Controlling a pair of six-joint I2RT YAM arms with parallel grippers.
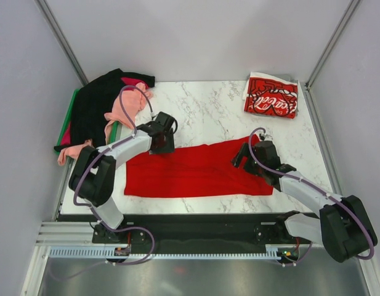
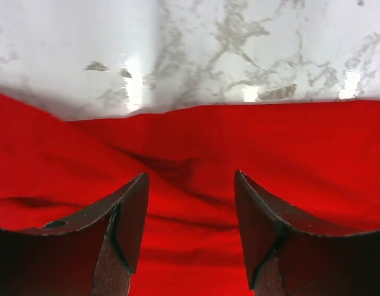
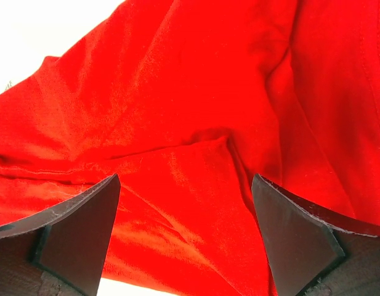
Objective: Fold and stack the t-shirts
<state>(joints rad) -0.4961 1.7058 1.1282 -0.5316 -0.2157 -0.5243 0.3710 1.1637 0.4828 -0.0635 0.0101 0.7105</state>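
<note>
Across the middle of the marble table (image 1: 208, 111) lies the plain red t-shirt (image 1: 199, 169), spread out as a long band running left to right, its near edge close to the table's near edge; the left gripper (image 1: 160, 147) sits over the shirt's far-left corner, and the right gripper (image 1: 241, 155) over its far-right end. Seen from the left wrist, the 2 dark fingers (image 2: 131, 216) stand apart just above rumpled red cloth, clamped on nothing, with the shirt's far hem and bare marble beyond them; seen from the right wrist, that pincer's 2 fingers (image 3: 79, 228) are likewise spread wide, with creased red fabric filling the gap and nothing pinched between them. At the far-right corner rests the Coca-Cola t-shirt (image 1: 271, 95), folded into a small square, white script facing up, well apart from the red band. At the far-left edge a loose heap holds the black shirt (image 1: 97, 108), the salmon-pink shirt (image 1: 125, 110) draped over it, and a sliver of the magenta shirt (image 1: 133, 81); the heap covers most of the green tray (image 1: 71, 108) and spills past the table's left side.
</note>
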